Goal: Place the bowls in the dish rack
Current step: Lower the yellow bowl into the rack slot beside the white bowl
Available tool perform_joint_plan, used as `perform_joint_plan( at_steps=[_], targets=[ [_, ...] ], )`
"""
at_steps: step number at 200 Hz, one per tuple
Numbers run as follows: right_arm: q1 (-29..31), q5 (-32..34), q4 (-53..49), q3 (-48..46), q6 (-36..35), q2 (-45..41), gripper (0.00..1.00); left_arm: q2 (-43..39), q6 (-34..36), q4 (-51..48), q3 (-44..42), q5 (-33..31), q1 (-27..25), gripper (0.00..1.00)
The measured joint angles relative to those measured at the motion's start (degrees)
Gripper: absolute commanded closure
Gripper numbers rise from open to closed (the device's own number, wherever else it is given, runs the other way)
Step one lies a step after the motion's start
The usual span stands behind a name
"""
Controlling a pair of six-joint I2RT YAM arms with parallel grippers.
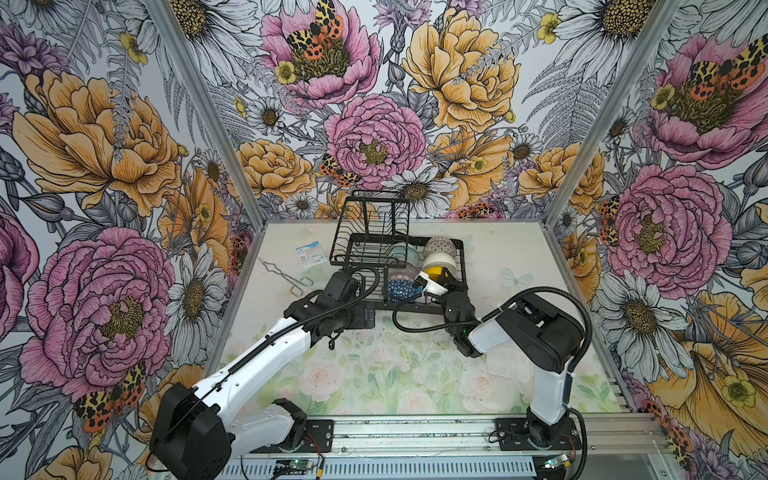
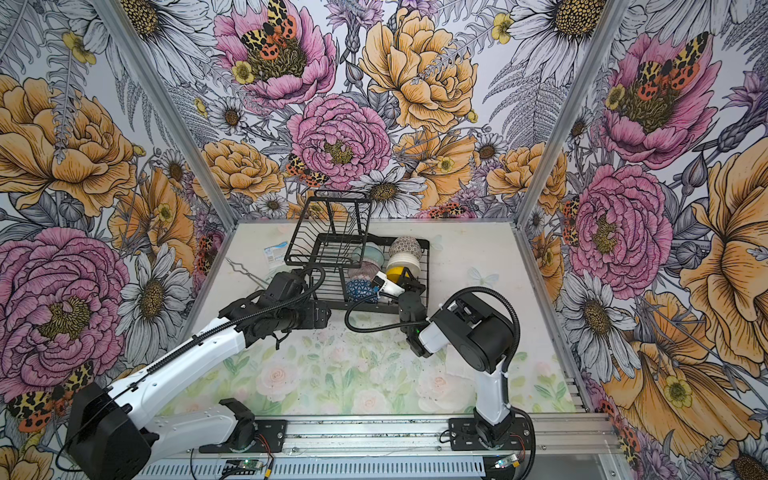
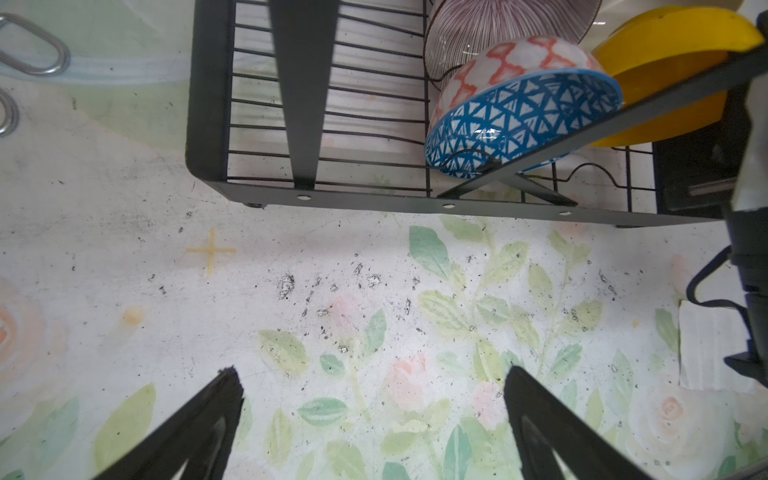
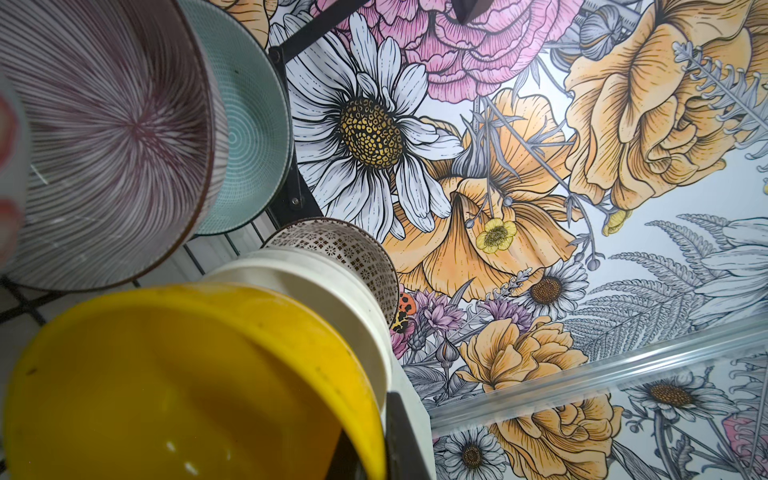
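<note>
In both top views the dish rack stands on the desk. All six bowls are inside the dish rack. The blue bowl is at its front and the black-and-white bowl is at its back. The right end effector reaches into the dish rack at the yellow bowl.

In the left wrist view the left end effector is wide open over the desk, just in front of the dish rack. The blue bowl leans on its edge in the front row.

In the right wrist view the yellow bowl is very close. The right end effector is closed and seems to pinch the yellow bowl's rim, but only one dark finger shows well. The cream bowl and the black-and-white bowl stand further back in the dish rack. The pink bowl and the teal bowl stand in the next row.
</note>
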Motion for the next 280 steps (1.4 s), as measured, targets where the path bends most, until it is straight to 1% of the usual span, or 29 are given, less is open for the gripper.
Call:
perform_joint_plan(
  at_steps=[59, 92, 130, 154, 177, 233, 280],
  targets=[
    [-0.3, -0.4, 1.8, 0.2, -3.0, 0.7, 1.00, 0.0, 0.0, 0.0, 0.0, 0.0, 0.0, 0.01],
    [-0.5, -0.8, 2.2, -1.3, -3.8, 0.0, 1.00, 0.0, 0.0, 0.0, 0.0, 0.0, 0.0, 0.01],
    [-0.7, 1.1, 2.9, -1.5, -5.6, 0.2, 1.00, 0.0, 0.0, 0.0, 0.0, 0.0, 0.0, 0.01],
    [-0.7, 2.7, 5.8, 0.0, -7.6, 2.6, 1.00, 0.0, 0.0, 0.0, 0.0, 0.0, 0.0, 0.01],
    [-0.7, 2.8, 6.8, 1.4, -8.5, 3.9, 1.00, 0.0, 0.0, 0.0, 0.0, 0.0, 0.0, 0.01],
    [-0.7, 1.1, 8.0, 0.9, -8.3, 4.3, 1.00, 0.0, 0.0, 0.0, 0.0, 0.0, 0.0, 0.01],
    [-0.9, -0.9, 7.6, -2.4, -5.8, 1.9, 1.00, 0.0, 0.0, 0.0, 0.0, 0.0, 0.0, 0.01]
  ],
)
